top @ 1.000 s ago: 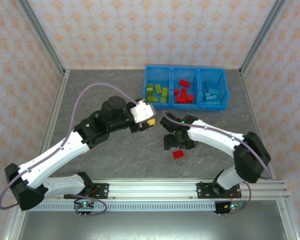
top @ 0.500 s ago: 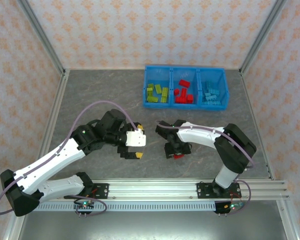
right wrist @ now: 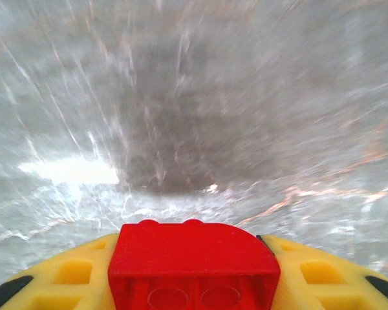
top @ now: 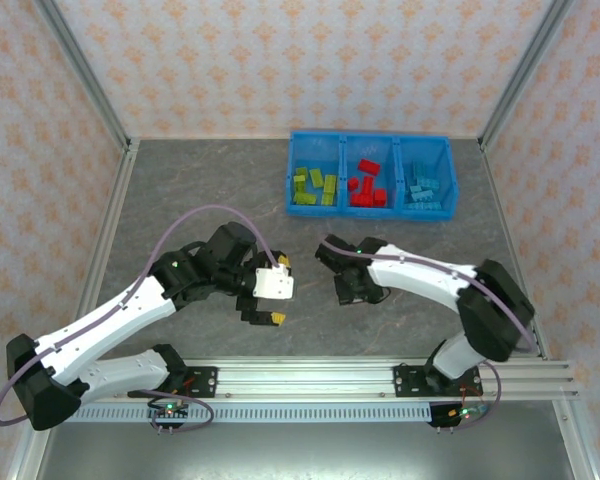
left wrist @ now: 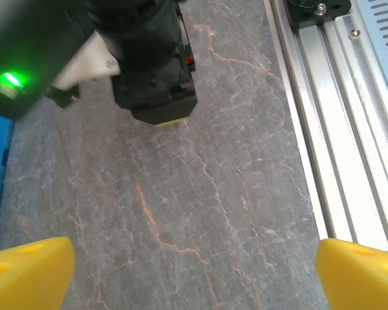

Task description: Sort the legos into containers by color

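Red lego (right wrist: 194,255) clamped in right tool (right wrist: 194,284) | left tool (left wrist: 194,265) wide, facing it | bin (top: 370,212) well apart

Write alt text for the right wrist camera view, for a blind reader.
A red lego brick sits gripped between the two yellow fingers of the right tool at the bottom edge of the frame. Beyond it lies the grey veined table, heavily blurred.
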Controlling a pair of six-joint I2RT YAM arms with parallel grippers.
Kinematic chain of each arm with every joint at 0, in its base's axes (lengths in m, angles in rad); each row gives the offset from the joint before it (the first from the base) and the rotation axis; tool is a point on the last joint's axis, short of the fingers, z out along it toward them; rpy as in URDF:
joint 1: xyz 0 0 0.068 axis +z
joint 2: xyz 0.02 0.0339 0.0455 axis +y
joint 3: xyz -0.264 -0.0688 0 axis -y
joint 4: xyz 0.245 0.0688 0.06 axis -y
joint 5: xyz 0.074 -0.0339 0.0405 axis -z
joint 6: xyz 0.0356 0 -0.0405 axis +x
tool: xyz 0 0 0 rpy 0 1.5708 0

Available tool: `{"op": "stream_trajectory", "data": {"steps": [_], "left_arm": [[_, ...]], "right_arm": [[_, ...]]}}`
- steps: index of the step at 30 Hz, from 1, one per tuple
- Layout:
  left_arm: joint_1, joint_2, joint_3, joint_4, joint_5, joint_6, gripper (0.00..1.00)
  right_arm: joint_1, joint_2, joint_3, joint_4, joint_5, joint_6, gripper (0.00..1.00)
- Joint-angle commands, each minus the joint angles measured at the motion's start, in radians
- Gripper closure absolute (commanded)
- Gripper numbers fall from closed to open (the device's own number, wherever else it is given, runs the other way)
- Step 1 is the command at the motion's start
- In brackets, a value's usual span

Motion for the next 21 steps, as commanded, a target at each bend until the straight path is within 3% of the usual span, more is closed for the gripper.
{"op": "stream_trajectory", "data": {"steps": [1, 6, 9, 14, 21], "left_arm": [[0.002, 0.008, -0.006, 0.092, 0.004, -0.045, 0.0], [0.001, 0.027, 0.017, 0.182, -0.045, -0.149, 0.0], [0.001, 0.025, 0.002, 0.329, -0.075, -0.286, 0.0], [-0.005, 0.074, -0.014, 0.593, -0.158, -0.627, 0.0], [-0.019, 0.129, 0.043, 0.594, -0.199, -0.734, 0.0]], "right_arm": [[-0.046, -0.075, 0.087, -0.006, 0.213, 0.012, 0.59], [-0.221, -0.018, 0.263, 0.095, 0.354, -0.113, 0.59], [-0.326, 0.074, 0.38, 0.174, 0.327, -0.186, 0.59], [-0.437, 0.295, 0.608, 0.234, 0.271, -0.243, 0.59], [-0.51, 0.623, 0.984, 0.159, 0.189, -0.246, 0.58]]}}
